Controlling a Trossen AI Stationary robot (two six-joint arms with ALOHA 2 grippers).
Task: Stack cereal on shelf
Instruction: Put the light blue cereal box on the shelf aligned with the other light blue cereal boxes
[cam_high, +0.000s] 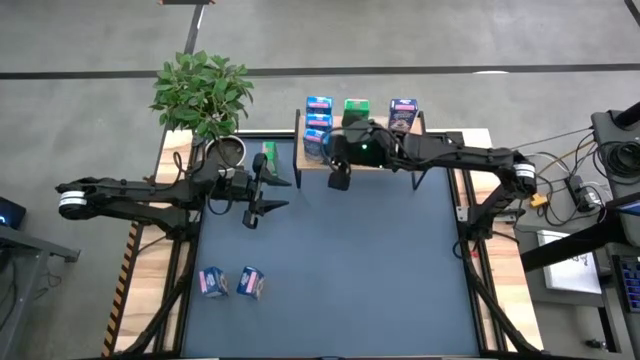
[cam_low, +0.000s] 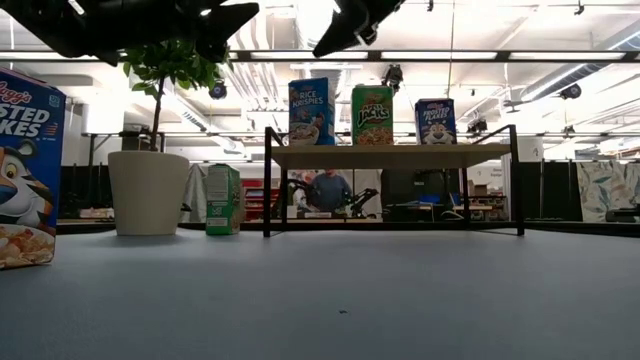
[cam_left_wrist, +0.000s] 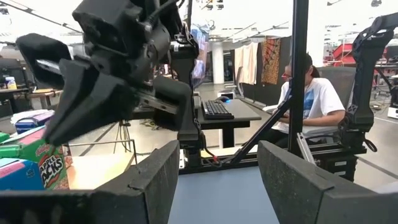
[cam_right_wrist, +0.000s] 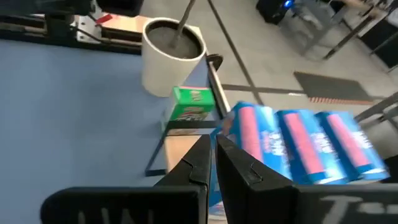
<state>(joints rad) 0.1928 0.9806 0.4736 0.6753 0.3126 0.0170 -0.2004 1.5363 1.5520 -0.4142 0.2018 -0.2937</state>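
Three stacks of cereal sit on the shelf (cam_high: 420, 160): a light blue row (cam_high: 318, 122), a green box (cam_high: 355, 108) and a dark blue-purple box (cam_high: 403, 113). The right gripper (cam_high: 339, 180) hangs just off the shelf's front edge, by the light blue row, fingers pressed together and holding nothing. The left gripper (cam_high: 265, 192) hovers over the mat (cam_high: 350, 280), jaws spread partway and empty. Still off the shelf: a green box (cam_high: 268, 155) standing just beyond the left gripper toward the table's back edge, beside the white plant pot (cam_high: 226, 152), and two boxes, (cam_high: 212, 283) and (cam_high: 252, 283), lying near each other well behind that gripper toward the table's front. All three are on the left arm's side, so the left arm looks like the nearer one for the next pick; the green box is closest and stands upright, long axis vertical. The high view alone shows the two loose boxes together and both arms' positions. The low view shows the three shelf boxes upright, the green box (cam_low: 223, 200) on the mat by the pot, and one large box face (cam_low: 28, 165) at the near edge, with both grippers well above table level. The right wrist view shows the pink-and-blue tops (cam_right_wrist: 298, 146) just beside its closed fingertips (cam_right_wrist: 202, 163). The left wrist view looks toward the right arm, the shelf end, and a seated person (cam_left_wrist: 308, 102) in the room.
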